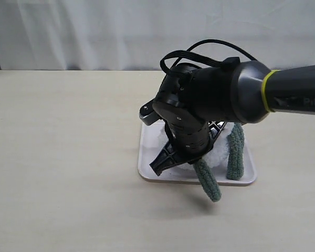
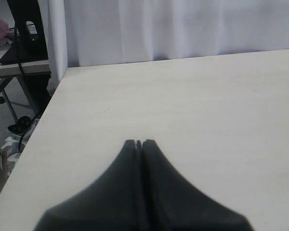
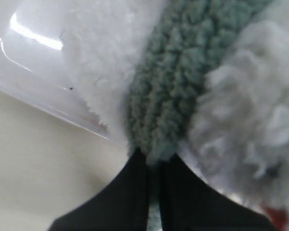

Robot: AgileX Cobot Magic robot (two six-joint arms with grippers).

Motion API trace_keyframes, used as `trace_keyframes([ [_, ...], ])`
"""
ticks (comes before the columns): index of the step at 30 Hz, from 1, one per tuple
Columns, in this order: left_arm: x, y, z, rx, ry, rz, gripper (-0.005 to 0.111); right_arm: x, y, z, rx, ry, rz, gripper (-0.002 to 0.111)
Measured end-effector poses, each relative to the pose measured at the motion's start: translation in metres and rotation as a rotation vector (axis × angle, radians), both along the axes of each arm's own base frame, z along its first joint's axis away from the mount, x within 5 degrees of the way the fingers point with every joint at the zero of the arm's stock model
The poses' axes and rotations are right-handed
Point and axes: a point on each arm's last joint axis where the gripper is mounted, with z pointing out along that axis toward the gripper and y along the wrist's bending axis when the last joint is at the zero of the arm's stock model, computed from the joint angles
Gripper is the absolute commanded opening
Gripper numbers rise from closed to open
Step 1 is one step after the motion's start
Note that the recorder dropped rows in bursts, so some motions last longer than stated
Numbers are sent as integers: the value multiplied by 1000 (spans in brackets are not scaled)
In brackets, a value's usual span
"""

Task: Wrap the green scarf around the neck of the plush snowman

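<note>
The plush snowman (image 1: 218,154) lies on a white tray (image 1: 147,170), mostly hidden behind my right arm. The green scarf (image 1: 209,184) hangs down from my right gripper (image 1: 197,160) over the tray's front edge; its other end (image 1: 235,155) lies along the snowman's right side. In the right wrist view the right gripper (image 3: 155,159) is shut on the green scarf (image 3: 178,82), which runs between two masses of white plush (image 3: 250,106); whether that crease is the neck, I cannot tell. My left gripper (image 2: 138,143) is shut over bare table, away from the snowman.
The pale wooden table (image 1: 63,157) stretches left of the tray. A white curtain (image 1: 94,31) hangs behind it. In the left wrist view the table's edge (image 2: 43,125) drops off toward a dark stand and cables (image 2: 19,48).
</note>
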Motion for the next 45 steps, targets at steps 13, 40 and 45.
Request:
trace_keyframes([
  [13, 0, 0, 0, 0, 0, 0, 0, 3, -2, -6, -72, 14, 71, 4],
  [40, 0, 0, 0, 0, 0, 0, 0, -14, -13, 57, 49, -61, 82, 30],
  [45, 0, 0, 0, 0, 0, 0, 0, -11, -7, 90, 166, -157, 94, 4],
])
